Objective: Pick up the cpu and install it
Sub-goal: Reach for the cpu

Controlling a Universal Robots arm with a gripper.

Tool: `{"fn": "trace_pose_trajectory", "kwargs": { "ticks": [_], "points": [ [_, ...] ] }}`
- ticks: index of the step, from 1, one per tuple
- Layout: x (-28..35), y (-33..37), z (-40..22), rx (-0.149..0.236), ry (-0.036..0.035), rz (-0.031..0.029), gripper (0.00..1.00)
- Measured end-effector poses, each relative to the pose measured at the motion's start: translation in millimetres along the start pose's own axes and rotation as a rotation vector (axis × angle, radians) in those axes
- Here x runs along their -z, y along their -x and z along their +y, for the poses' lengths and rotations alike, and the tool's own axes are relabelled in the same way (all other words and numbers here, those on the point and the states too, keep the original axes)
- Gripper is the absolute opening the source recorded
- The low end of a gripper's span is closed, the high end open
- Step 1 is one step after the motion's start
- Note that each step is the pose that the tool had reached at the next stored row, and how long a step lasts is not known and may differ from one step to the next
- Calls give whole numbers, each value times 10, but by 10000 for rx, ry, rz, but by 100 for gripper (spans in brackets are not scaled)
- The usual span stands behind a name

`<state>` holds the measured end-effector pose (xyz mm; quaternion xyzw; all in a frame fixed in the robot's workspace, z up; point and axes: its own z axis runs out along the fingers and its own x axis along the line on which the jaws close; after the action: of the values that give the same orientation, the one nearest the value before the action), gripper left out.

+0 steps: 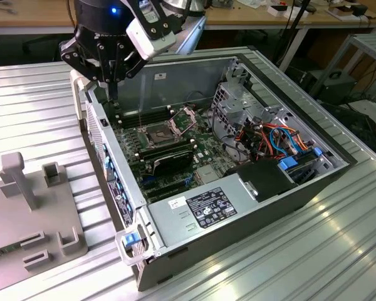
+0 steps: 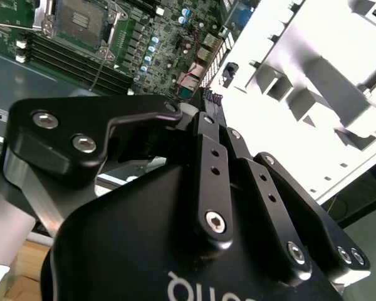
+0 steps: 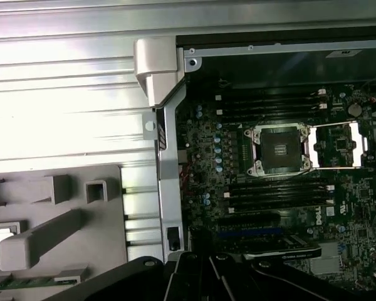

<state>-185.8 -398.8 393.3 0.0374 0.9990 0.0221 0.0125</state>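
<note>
You have the gripper (image 1: 114, 81) at about half past 10 in the exterior view, hanging above the far end of the rear wall (image 1: 106, 157) of the open computer case (image 1: 175, 78). The case lies on its side on the ribbed metal table (image 1: 37, 106). The gripper is shut; whether it has hold of anything, I cannot tell. Nor can I tell you where the cpu is at this moment.

The socket (image 1: 158, 133) is on the motherboard (image 1: 203, 141), just off the middle of the exterior view toward 10 o'clock. From the socket the gripper stands toward 11 o'clock, well apart and higher. The load plate (image 1: 183, 118) is swung open and stands just beside the socket at its 2 o'clock side. In the first wrist view the socket (image 3: 279, 149) shows a dark bed with a small lighter square in its middle. Empty memory slots lie in rows on both sides of the socket.

A grey fixture (image 1: 25, 213) with posts and slots lies on the table at 8 o'clock, near the case but apart from it. The power supply (image 1: 207, 207) fills the case's near end at 6 o'clock.
</note>
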Motion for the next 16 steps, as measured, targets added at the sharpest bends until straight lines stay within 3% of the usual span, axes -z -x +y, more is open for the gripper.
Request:
{"fn": "trace_pose_trajectory", "kwargs": {
  "ticks": [16],
  "points": [
    [7, -259, -19, 0, 0, 0, 11]
  ]
}}
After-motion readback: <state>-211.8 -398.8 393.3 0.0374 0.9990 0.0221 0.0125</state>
